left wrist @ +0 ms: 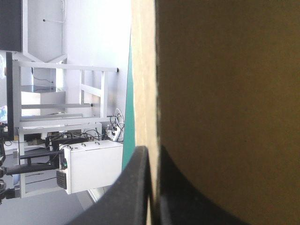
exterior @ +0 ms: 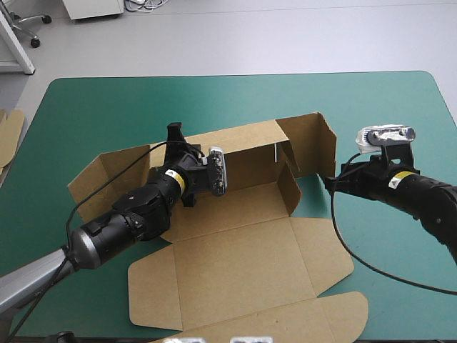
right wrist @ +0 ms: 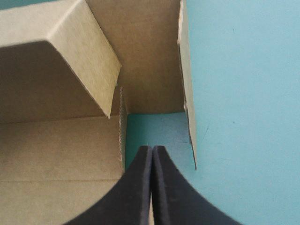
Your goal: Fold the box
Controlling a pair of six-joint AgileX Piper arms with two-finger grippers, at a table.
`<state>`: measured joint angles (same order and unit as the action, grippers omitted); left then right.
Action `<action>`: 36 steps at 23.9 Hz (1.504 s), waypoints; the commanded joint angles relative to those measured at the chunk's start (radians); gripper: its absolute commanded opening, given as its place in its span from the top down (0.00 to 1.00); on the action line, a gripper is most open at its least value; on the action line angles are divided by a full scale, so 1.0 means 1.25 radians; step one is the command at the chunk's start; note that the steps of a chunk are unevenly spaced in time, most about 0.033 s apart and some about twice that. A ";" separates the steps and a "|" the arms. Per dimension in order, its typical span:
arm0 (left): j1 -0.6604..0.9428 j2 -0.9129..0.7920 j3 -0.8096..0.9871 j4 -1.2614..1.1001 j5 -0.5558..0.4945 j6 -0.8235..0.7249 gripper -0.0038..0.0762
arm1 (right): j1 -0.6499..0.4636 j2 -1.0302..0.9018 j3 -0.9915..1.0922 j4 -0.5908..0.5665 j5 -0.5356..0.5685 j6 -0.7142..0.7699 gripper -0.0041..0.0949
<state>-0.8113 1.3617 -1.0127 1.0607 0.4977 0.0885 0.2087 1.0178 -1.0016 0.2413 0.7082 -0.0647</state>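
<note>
The brown box (exterior: 243, 264) lies in the middle of the teal-green cover, its lid flat toward the near edge and its far wall (exterior: 243, 143) raised. My left gripper (exterior: 175, 136) sits on the left part of that wall's top edge. In the left wrist view its gripper (left wrist: 152, 149) is all but shut, with the box wall (left wrist: 225, 93) between the black fingers. My right gripper (exterior: 330, 183) is raised at the box's right end, beside the upright end flap (exterior: 318, 143). In the right wrist view this gripper (right wrist: 152, 147) is shut on nothing, pointing between two flaps of the box (right wrist: 150, 56).
An edge of more brown board (exterior: 8, 136) shows at the table's left edge. Bare teal-green cover (exterior: 107, 107) lies beyond the box and to its right. The left end flap (exterior: 107, 175) slopes outward.
</note>
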 commanded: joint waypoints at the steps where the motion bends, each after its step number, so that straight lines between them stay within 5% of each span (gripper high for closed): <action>1: -0.014 -0.026 -0.011 0.011 -0.020 -0.014 0.97 | -0.002 0.017 -0.099 0.011 -0.012 -0.007 0.99; 15: -0.050 -0.035 -0.011 -0.054 -0.006 -0.014 0.97 | -0.002 0.461 -0.718 0.017 0.263 -0.010 0.99; 29: -0.050 -0.035 -0.011 -0.064 -0.004 -0.016 0.97 | -0.002 0.640 -0.784 0.029 0.253 -0.023 0.99; 36: -0.050 -0.035 -0.011 -0.058 -0.006 -0.016 0.97 | -0.027 0.648 -0.784 0.037 0.367 -0.038 0.99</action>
<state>-0.8612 1.3413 -1.0084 1.0143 0.5414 0.0854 0.1978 1.8811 -1.9517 0.2729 1.1439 -0.0959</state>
